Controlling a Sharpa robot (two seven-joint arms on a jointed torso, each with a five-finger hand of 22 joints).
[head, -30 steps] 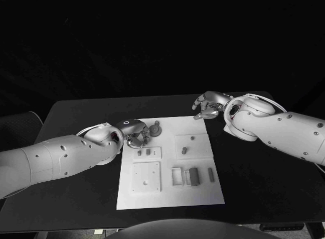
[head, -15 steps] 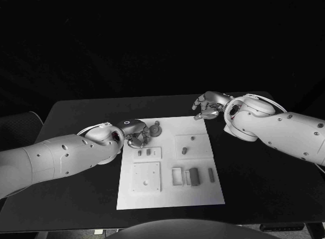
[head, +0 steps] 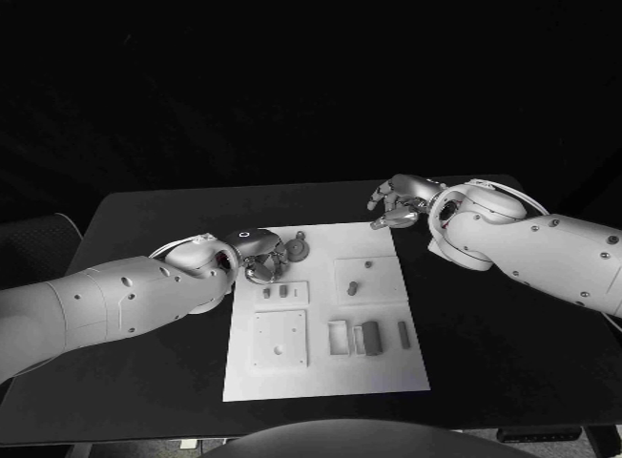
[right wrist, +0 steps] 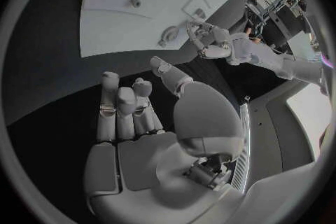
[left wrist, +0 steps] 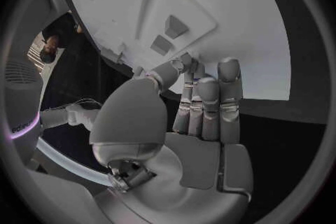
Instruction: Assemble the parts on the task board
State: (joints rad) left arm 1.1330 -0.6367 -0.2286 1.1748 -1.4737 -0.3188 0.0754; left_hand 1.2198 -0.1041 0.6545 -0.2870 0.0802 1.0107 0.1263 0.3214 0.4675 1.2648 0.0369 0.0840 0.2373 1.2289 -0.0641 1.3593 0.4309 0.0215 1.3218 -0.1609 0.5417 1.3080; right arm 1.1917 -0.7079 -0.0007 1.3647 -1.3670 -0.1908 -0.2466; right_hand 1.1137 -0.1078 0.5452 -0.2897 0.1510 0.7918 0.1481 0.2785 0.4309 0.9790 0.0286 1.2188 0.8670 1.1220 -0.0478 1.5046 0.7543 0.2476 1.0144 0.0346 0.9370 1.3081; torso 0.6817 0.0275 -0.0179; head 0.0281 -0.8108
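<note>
The white task board [head: 325,367] lies mid-table. At its far left corner my left hand [head: 260,256] is beside a round grey part [head: 298,249] with a short stem, lying on the board. In the left wrist view the thumb and fingers of the left hand [left wrist: 199,101] meet at the board's [left wrist: 238,22] edge, hiding the part. My right hand [head: 398,202] hovers off the far right corner with its fingers apart, holding nothing. The right wrist view shows the right hand [right wrist: 136,117], the round part [right wrist: 168,33] and the left hand [right wrist: 218,45] beyond it.
Two small grey pieces [head: 276,293] sit in a raised plate just nearer than the left hand. A peg [head: 352,285] and a stub [head: 369,262] stand on the right plate. Grey blocks [head: 370,337] and a bar [head: 404,334] lie nearer me. A holed plate [head: 279,339] sits left.
The left hand and the round part have stayed in place. The right hand has not moved.
</note>
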